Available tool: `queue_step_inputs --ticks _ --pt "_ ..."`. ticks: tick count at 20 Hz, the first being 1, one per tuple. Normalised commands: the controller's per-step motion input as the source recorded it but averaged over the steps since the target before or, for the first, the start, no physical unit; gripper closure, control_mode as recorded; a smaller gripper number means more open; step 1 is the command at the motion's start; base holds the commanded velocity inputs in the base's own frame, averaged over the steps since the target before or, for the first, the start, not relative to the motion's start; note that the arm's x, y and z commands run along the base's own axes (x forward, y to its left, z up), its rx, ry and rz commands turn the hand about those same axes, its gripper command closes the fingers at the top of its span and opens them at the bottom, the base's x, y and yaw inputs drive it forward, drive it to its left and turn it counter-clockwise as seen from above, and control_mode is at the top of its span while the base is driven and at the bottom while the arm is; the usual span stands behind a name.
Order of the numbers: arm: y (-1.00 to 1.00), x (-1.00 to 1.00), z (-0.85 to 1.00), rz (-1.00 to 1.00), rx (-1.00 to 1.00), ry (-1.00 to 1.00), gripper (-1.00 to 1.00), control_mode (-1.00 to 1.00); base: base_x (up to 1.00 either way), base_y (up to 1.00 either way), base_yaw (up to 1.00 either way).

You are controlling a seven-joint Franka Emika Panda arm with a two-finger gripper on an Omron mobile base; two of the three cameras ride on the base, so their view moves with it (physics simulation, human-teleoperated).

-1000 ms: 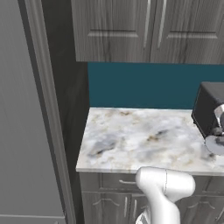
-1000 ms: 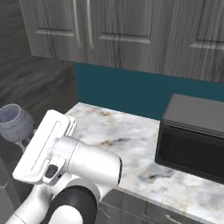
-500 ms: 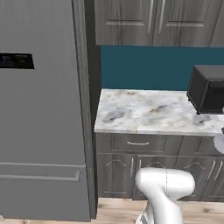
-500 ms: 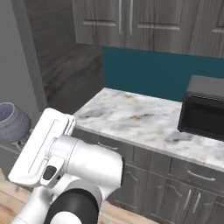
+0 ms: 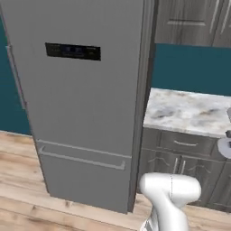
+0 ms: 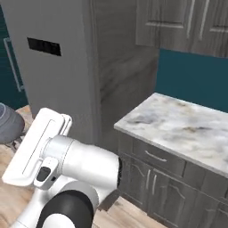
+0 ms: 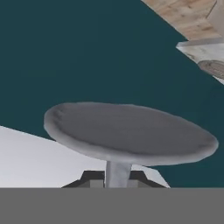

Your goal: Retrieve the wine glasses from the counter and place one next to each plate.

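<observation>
wine glass: hand view, foot disc seen close, stem running down between the dark pincer tips; bowl shows grey at far left edge in right base view, w/ a grey bit at right edge of left base view
glass position: up in the air, off the counter, out to the arm's side over wood floor
pincer: closed tight on the glass stem, tips just either side of it
counter: marble top, brown/grey veins, over dark grey drawers + cabinet doors; bare where visible
fridge: tall grey, dark display panel near top, left of counter, touching its end
wall: teal backsplash behind counter, dark wood upper cabinets above
floor: light wood planks
</observation>
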Motion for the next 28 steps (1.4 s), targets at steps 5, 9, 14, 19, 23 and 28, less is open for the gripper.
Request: queue_step_inputs --ticks 5,9,14,19,23,28 --pt "0.00 0.00 0.00 0.00 0.00 0.00 1.00 1.00 -0.01 0.65 0.85" --pt "0.00 0.00 0.00 0.00 0.00 0.00 1.00 1.00 0.00 0.23 0.97" --pt "0.00 0.00 0.00 0.00 0.00 0.00 1.00 1.00 0.00 0.08 1.00" --pt "0.00 0.00 0.00 0.00 0.00 0.00 1.00 1.00 0.00 0.02 0.94" --pt "0.00 0.00 0.00 0.00 0.00 0.00 1.00 1.00 0.00 0.00 0.88" --pt "0.00 0.00 0.00 0.00 0.00 0.00 1.00 1.00 0.08 -0.01 0.79"
